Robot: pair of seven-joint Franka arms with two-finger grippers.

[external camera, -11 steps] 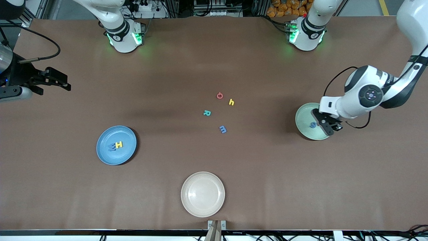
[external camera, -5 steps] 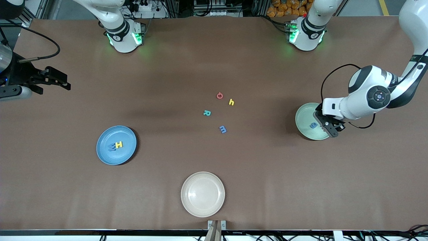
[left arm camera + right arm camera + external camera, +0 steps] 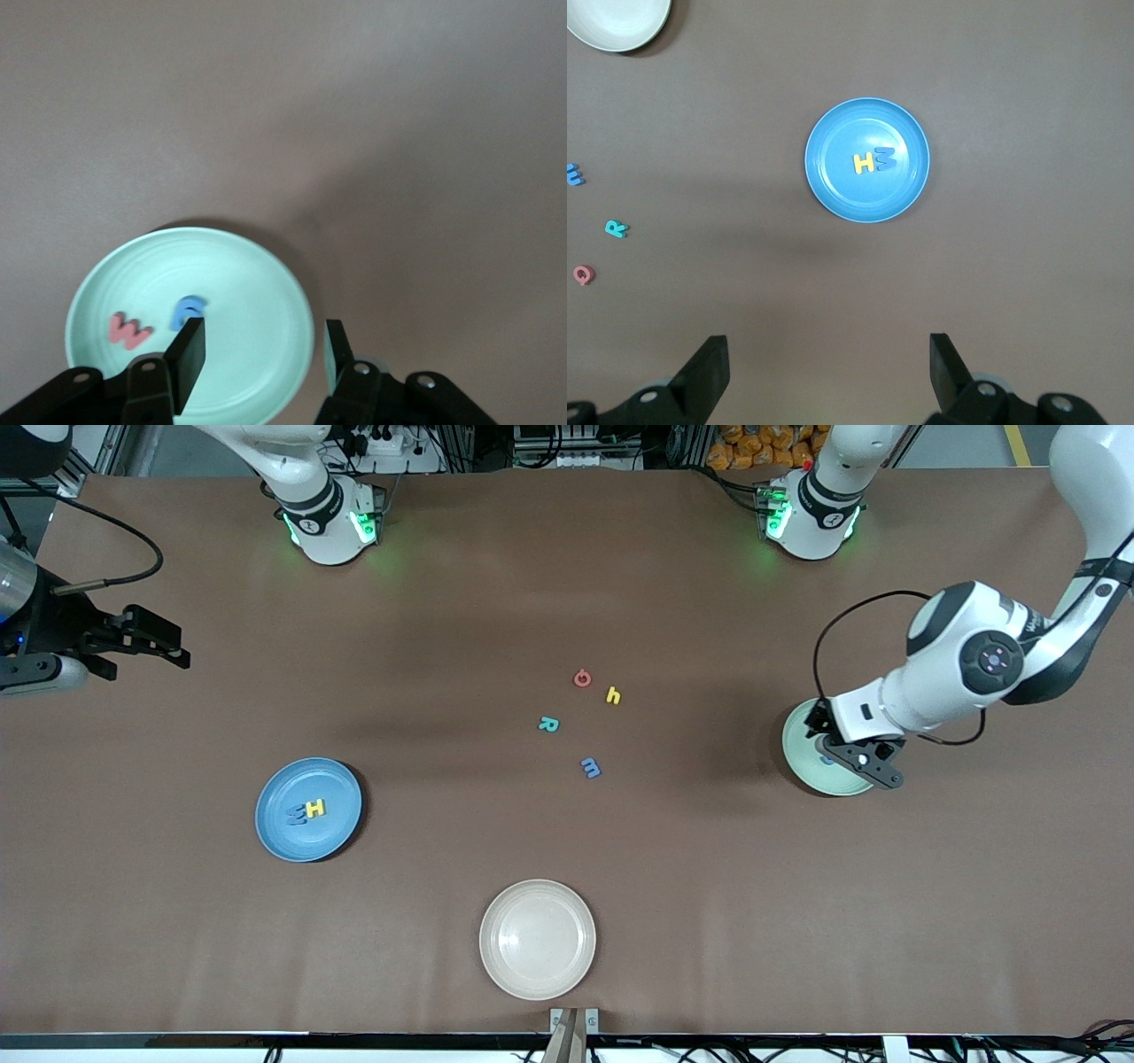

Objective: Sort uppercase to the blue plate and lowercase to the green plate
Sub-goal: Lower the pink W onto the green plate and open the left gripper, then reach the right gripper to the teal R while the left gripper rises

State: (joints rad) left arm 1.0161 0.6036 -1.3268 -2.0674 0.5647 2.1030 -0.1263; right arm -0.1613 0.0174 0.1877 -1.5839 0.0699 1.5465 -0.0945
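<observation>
The green plate (image 3: 800, 751) lies toward the left arm's end of the table. In the left wrist view the green plate (image 3: 239, 283) holds a blue g (image 3: 188, 310) and a red w (image 3: 128, 329). My left gripper (image 3: 852, 758) (image 3: 264, 341) hangs open over this plate, holding nothing. The blue plate (image 3: 288, 784) (image 3: 833, 190) toward the right arm's end carries a yellow H (image 3: 315, 808) and a blue M (image 3: 296, 814). Loose mid-table lie a red Q (image 3: 582, 678), yellow h (image 3: 613, 696), teal R (image 3: 548, 724) and blue m (image 3: 591, 767). My right gripper (image 3: 164, 648) (image 3: 828, 354) waits open at the table's edge.
A cream plate (image 3: 538, 939) sits near the table's front edge, nearer to the front camera than the loose letters. Both arm bases (image 3: 330, 522) stand along the table's back edge.
The left gripper's jaws have widened, leaving the blue g lying on the green plate. Its hand has swung a little toward the table's middle. The right arm has not moved.
</observation>
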